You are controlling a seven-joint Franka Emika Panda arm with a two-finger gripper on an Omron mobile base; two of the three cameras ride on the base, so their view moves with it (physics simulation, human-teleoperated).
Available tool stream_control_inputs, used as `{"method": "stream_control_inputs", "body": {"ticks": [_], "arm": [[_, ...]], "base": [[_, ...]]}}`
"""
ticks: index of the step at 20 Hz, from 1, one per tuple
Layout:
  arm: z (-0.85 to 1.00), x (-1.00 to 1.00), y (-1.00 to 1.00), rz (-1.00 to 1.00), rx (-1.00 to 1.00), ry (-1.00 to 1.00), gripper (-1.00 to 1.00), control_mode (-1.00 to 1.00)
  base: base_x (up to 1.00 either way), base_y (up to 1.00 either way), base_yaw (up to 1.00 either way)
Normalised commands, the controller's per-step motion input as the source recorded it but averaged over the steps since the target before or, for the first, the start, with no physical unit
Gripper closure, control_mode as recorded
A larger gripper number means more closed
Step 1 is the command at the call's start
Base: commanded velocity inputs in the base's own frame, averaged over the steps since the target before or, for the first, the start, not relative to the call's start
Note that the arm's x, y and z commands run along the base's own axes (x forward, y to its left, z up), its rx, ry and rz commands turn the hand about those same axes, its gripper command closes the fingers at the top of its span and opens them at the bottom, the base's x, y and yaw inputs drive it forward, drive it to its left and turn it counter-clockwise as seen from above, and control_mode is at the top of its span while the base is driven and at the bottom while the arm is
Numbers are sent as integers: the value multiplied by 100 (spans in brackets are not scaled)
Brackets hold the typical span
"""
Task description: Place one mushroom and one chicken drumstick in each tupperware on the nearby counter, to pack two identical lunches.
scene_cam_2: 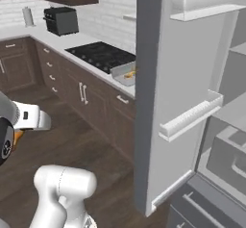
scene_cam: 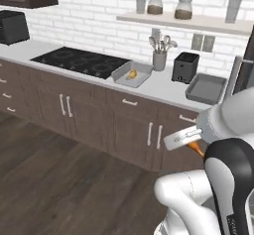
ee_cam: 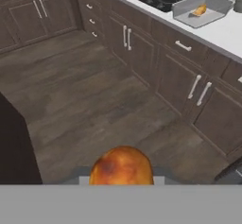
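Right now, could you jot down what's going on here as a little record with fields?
gripper: shut on a chicken drumstick, held over the wooden floor
left tupperware: on the counter by the stovetop, one drumstick inside
right tupperware: beside the black toaster, looks empty
mushrooms: none visible
fridge door: open

White subway-tile brick wall; dark wood-plank floor; dark brown wooden base cabinets with silver bar handles; pale floating wall shelf; black glass cooktop; open grey refrigerator door.
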Motion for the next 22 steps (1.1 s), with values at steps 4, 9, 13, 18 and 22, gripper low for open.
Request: {"method": "stream_control_inputs", "body": {"ticks": [4,9,13,18,22], "arm": [[0,0,0,0,0,0,100,100],[0,0,0,0,0,0,100,100],[0,0,0,0,0,0,100,100],[0,0,0,0,0,0,100,100],[0,0,0,0,0,0,100,100]], "base": [[100,-21,0],[100,46,-1],[100,80,-9],[100,55,-50],[66,54,-85]]}}
